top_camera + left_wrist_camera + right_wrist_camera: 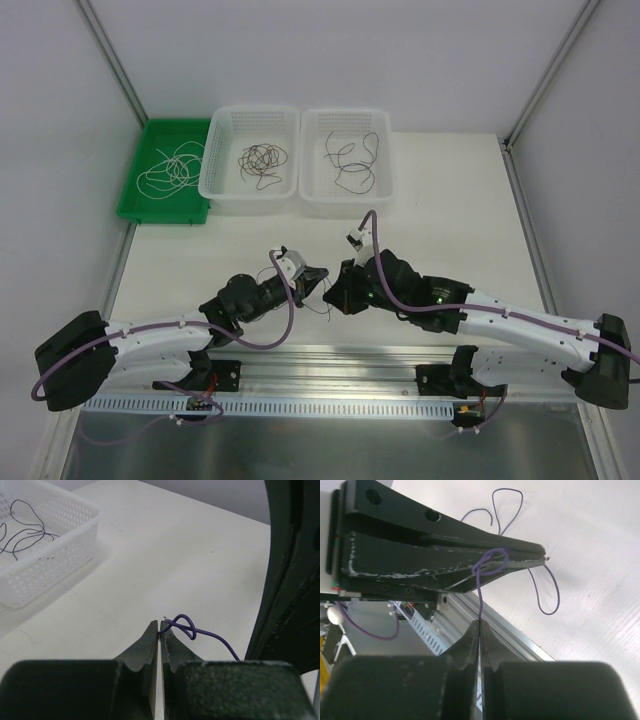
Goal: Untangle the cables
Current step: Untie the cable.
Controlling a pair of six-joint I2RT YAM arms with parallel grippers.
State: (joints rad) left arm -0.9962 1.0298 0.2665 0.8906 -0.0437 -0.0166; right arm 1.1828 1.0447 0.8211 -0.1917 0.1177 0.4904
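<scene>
White table (450,200) | left fingers (147,645) clamped on purple cable (215,637) | right fingers (469,642) clamped, seemingly same cable

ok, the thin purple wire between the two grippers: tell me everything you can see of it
The purple wire is very thin and flexible, and looks plastic-coated. A small loose knot sits right at the tips of the left gripper, which is shut on it. From the knot one strand runs straight to the right gripper, also shut on it. Its free ends curl in open loops over the white table; whether they touch it is unclear.
</scene>
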